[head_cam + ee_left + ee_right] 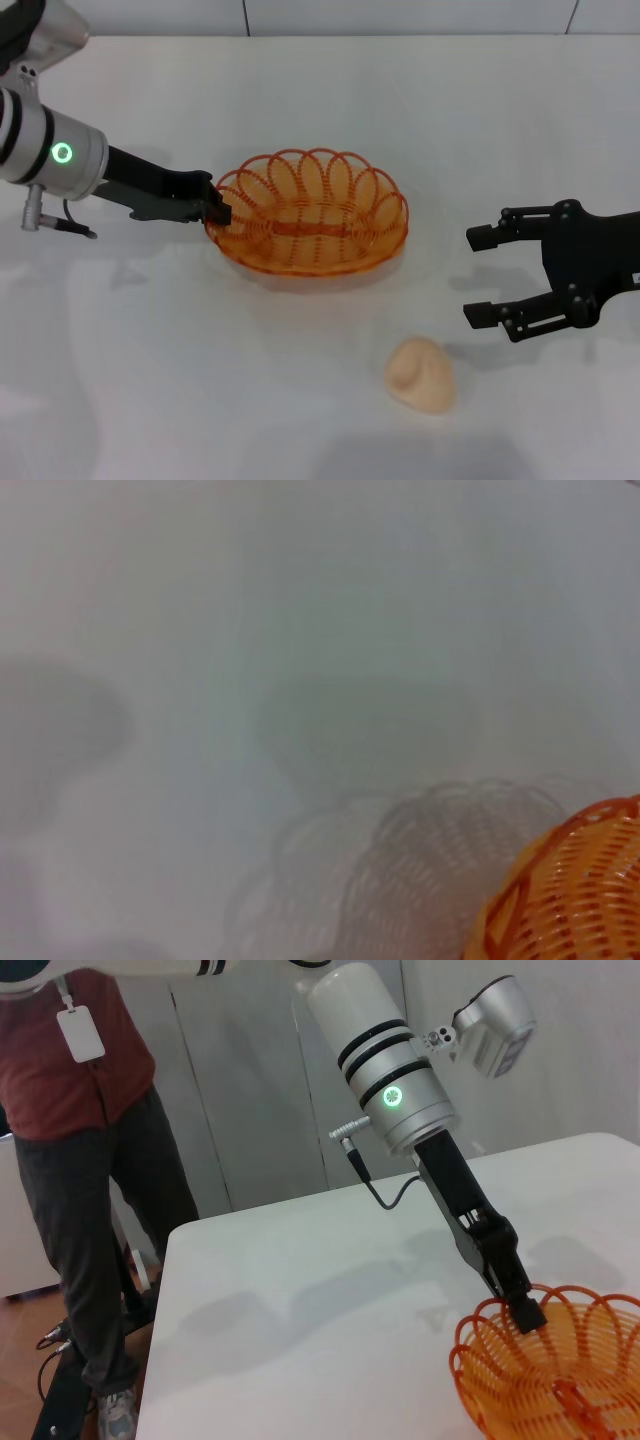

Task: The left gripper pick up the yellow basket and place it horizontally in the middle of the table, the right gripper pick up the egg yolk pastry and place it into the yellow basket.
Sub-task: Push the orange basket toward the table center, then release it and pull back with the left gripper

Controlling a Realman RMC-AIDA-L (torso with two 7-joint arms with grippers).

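Observation:
The yellow basket [310, 215] sits lengthwise across the middle of the white table [150, 380]. My left gripper [216, 210] is at the basket's left rim, its fingers closed on the wire edge. The right wrist view shows the same grip [526, 1310] on the basket [560, 1380]. A part of the basket [580, 900] and its shadow show in the left wrist view. The egg yolk pastry [422, 375] lies on the table in front of the basket, to its right. My right gripper [481, 276] is open and empty, to the right of the basket and the pastry.
In the right wrist view a person in a red top [90, 1080] stands beside the table's far corner [175, 1235]. The wall runs along the table's back edge [320, 36].

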